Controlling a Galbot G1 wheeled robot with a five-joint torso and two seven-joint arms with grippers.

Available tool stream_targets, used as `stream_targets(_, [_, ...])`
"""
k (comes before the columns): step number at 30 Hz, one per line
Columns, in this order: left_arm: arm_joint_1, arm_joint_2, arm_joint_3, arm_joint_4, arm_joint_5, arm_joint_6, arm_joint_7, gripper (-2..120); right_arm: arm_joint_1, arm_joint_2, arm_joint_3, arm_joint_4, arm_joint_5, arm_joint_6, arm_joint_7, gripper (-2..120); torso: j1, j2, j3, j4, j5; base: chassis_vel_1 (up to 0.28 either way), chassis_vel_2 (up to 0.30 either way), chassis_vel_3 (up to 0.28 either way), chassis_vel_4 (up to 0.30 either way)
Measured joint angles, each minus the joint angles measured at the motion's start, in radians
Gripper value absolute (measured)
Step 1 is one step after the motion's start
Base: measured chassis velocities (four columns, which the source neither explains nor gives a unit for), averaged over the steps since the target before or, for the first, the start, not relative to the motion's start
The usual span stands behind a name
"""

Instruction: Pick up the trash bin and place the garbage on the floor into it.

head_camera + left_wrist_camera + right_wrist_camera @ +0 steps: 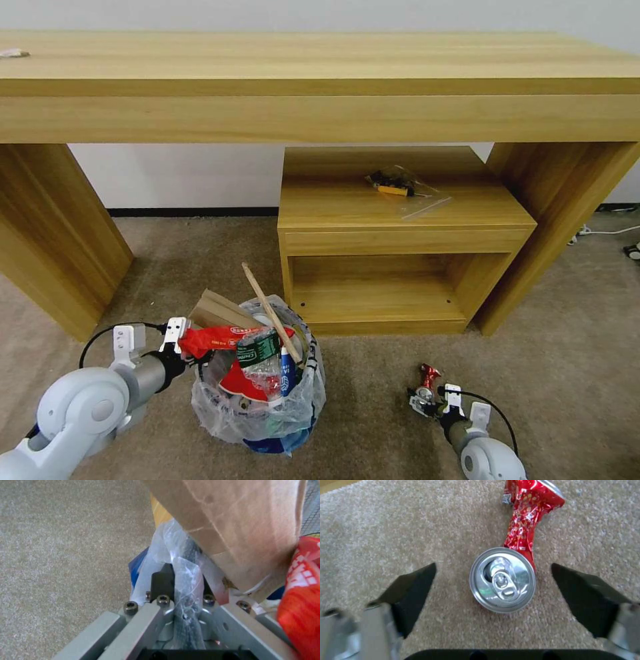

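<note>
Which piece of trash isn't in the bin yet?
The crushed red can, lying on the carpet between the right hand's open fingers; the rest fills the bin.

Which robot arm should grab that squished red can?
The right one, probably. Its hand is open, with a finger on each side of the can on the carpet. The left hand is busy, shut on the bin rim.

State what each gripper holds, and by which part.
Left gripper: shut on the trash bin, by its bag-lined rim. Right gripper: open, holding nothing, astride the crushed red can.
</note>
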Motion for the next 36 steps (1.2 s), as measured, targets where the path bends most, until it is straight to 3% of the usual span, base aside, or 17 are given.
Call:
stream_targets(2, [-0.001, 0.0, 0.0, 0.001, 0.0, 0.0, 0.0, 0, 0.004, 0.0, -0.002, -0.005, 0.0, -0.001, 0.0, 82, 0.0, 0.0, 0.0, 0.0, -0.0001, 0.0, 0.0, 0.0, 0.0])
stream_targets(4, [-0.002, 0.003, 0.0, 0.001, -0.003, 0.0, 0.0, 0, 0.013, 0.002, -0.008, -0.023, 0.0, -0.001, -0.002, 69, 0.0, 0.0, 0.0, 0.0, 0.0001, 0.0, 0.0, 0.0, 0.0])
stream_targets(9, [-0.008, 0.01, 0.0, 0.002, -0.018, 0.0, -0.004, 0, 0.022, 0.005, -0.012, -0.035, 0.001, 0.0, -0.002, 57, 0.0, 0.0, 0.0, 0.0, 0.0, 0.0, 0.0, 0.0, 0.0])
stream_targets(12, [-0.016, 0.016, 0.0, 0.003, -0.029, 0.0, -0.007, 0, 0.027, 0.006, -0.014, -0.039, 0.001, 0.0, -0.001, 41, 0.0, 0.0, 0.0, 0.0, 0.0001, 0.0, 0.0, 0.0, 0.0])
stream_targets(17, [-0.024, 0.021, 0.002, 0.006, -0.032, 0.0, -0.007, 0, 0.028, 0.007, -0.014, -0.043, 0.001, 0.002, 0.003, 28, 0.0, 0.0, 0.0, -0.0001, 0.0, 0.0, 0.0, 0.0, 0.0])
stream_targets(20, [-0.03, 0.031, 0.002, 0.01, -0.035, 0.0, -0.007, 0, 0.012, 0.0, -0.006, -0.017, -0.009, 0.014, 0.003, 14, 0.0, 0.0, 0.0, 0.0001, 0.0005, 0.0, 0.0, 0.0, 0.0])
stream_targets(25, [-0.04, 0.046, 0.001, 0.017, -0.042, 0.0, -0.006, 0, -0.017, -0.021, 0.018, 0.054, -0.025, 0.03, -0.002, 7, 0.0, 0.0, 0.0, -0.0001, -0.0001, 0.0, 0.0, 0.0, 0.0])
stream_targets(36, [-0.05, 0.057, 0.004, 0.032, -0.047, 0.0, -0.002, 0, -0.117, -0.097, 0.019, 0.324, -0.116, 0.109, -0.077, 7, 0.0, 0.0, 0.0, 0.0, 0.0001, 0.0, 0.0, 0.0, 0.0])
